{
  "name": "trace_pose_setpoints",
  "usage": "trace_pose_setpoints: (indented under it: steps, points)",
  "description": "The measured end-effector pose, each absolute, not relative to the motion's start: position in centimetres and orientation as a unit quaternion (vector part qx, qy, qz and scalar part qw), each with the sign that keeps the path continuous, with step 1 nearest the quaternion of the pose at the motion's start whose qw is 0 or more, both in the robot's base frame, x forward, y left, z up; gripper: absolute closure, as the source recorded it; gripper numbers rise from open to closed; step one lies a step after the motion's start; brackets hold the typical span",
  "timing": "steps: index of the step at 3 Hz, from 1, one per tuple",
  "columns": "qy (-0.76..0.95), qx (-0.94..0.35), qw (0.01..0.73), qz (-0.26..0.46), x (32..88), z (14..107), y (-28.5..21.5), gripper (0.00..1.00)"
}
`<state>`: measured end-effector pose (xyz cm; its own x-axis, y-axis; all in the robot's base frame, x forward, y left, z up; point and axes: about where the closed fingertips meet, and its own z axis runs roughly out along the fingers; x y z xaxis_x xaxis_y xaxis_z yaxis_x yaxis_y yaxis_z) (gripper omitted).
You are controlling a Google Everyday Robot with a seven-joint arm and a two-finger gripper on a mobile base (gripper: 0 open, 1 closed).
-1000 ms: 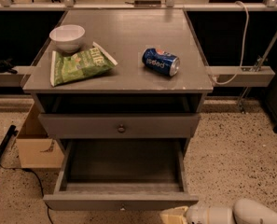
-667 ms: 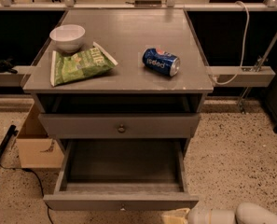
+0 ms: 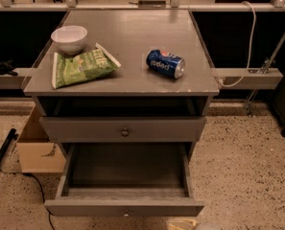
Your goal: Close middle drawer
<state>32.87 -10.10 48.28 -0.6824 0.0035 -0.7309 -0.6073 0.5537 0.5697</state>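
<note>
gripper: only a cream tip of the gripper (image 3: pixel 181 223) shows at the bottom of the view, just below the front-right part of the middle drawer's front panel
gripper state: cannot tell, too little of it shows; nothing seen held
contact: cannot tell if it touches the panel; looks just beside or under it
middle drawer: the middle drawer (image 3: pixel 125 206) is pulled far out toward the camera, well past the desk's front edge; long shallow box, inside bare
progress: nothing done as far as visible; drawer wide open, the whole push back in is left
what's left (judgement): get the gripper against the front panel, push straight toward the desk's back edge until the front sits flush under the upper drawer
upper drawer: the upper drawer (image 3: pixel 84 128) with dark round knob (image 3: pixel 125 132) is in, below a dark open gap under the desktop; not the target
bottom drawer: not visible
in the way: nothing seen inside the box or along its sides to block the slide
desk top: the desk top (image 3: pixel 132 37) is grey and flat
bowl: white bowl (image 3: pixel 69 38) near the back-left corner
bag: green snack bag (image 3: pixel 82 67) along the left edge, touching or just in front of the bowl
can: blue soda can (image 3: pixel 165 63) on its side, toward the right edge, well apart from the bag
risk (judgement): a hard shove may set the can rolling
floor left: cardboard box (image 3: pixel 36 150) beside the desk's left side, clear of the drawer
right: white cable (image 3: pixel 250 37) hangs beyond the right edge
</note>
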Motion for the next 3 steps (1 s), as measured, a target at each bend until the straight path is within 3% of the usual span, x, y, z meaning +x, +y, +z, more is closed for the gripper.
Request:
trace_pose_setpoints:
  steps: [1, 3]
  points:
    - [0.791, -0.165, 0.403, 0.431, 32.5, 47.9, -9.2, 1.00]
    - [0.781, -0.184, 0.414, 0.430, 35.1, 47.8, -8.2, 1.00]
